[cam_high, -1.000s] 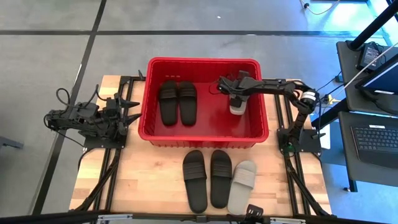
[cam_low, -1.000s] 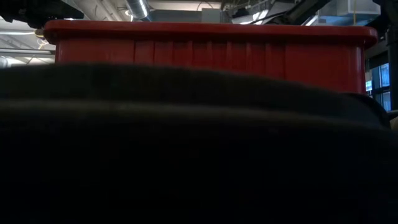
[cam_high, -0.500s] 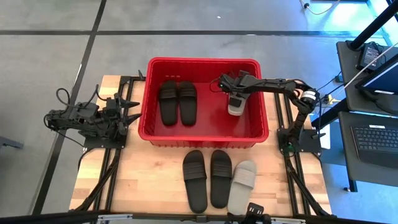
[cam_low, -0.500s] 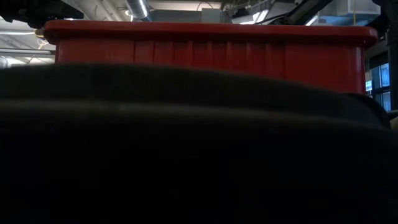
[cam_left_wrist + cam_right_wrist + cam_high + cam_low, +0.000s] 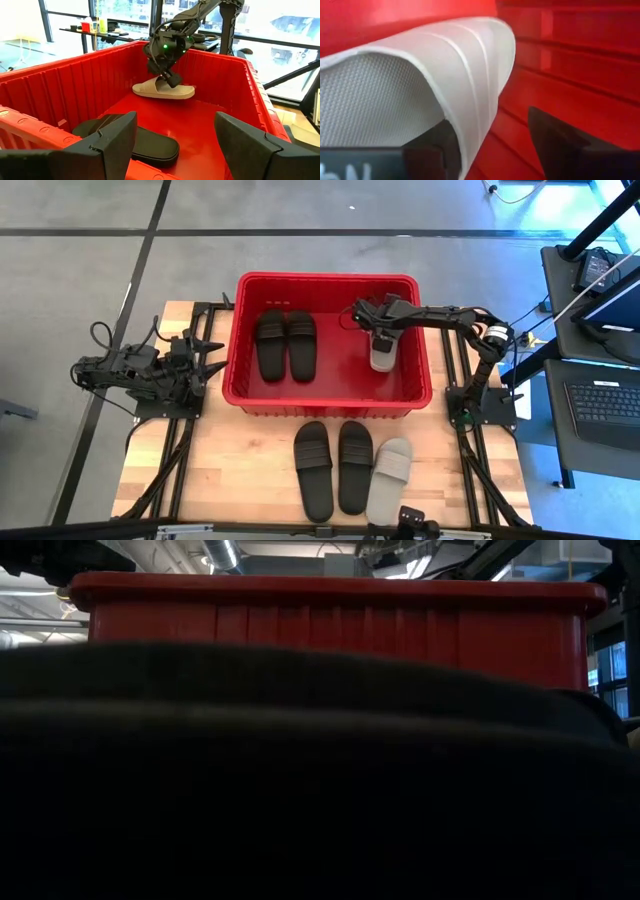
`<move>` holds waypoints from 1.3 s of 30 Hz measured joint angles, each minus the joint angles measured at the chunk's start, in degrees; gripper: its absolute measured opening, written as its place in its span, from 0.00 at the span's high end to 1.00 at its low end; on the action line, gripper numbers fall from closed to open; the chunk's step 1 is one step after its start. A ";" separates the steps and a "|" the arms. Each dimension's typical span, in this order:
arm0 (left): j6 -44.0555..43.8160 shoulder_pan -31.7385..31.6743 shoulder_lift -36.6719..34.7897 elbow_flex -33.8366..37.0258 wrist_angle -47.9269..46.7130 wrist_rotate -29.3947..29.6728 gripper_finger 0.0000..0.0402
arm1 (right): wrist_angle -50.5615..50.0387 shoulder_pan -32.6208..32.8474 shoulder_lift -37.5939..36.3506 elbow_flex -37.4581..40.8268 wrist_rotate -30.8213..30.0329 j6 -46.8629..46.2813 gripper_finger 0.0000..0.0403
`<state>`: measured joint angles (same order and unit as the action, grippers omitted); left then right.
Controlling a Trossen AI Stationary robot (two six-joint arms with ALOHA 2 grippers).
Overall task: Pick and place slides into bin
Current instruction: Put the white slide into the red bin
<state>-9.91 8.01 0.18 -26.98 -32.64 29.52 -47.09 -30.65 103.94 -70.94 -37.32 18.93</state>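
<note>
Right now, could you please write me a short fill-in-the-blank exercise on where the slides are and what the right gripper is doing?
1. The red bin holds two black slides and one ____ slide.
2. ____ slides lie on the table outside the bin.
3. The right gripper is at the beige slide's ____.
4. The left gripper waits ____ the bin.

Missing words: beige; Three; strap; outside

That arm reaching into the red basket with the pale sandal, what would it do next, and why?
Probably shift the beige sandal a little, then lift out. The right gripper has its fingers parted around the strap of the beige sandal, which already lies on the floor of the red basket. Three sandals wait on the table in front, so it should go for one.
</note>
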 joint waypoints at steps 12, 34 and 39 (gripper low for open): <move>0.00 0.00 -0.02 0.00 0.00 0.04 0.35 | -2.50 0.00 0.00 0.00 8.58 0.32 0.48; -0.02 0.01 -0.01 0.00 0.00 0.04 0.35 | -9.65 0.02 -0.02 0.00 3.89 0.28 0.48; -0.02 0.01 -0.01 0.00 0.00 0.04 0.35 | -9.59 0.00 -0.02 0.00 0.97 0.69 0.48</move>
<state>-9.93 8.02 0.18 -26.98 -32.64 29.56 -56.69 -30.65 103.92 -70.94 -36.35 19.62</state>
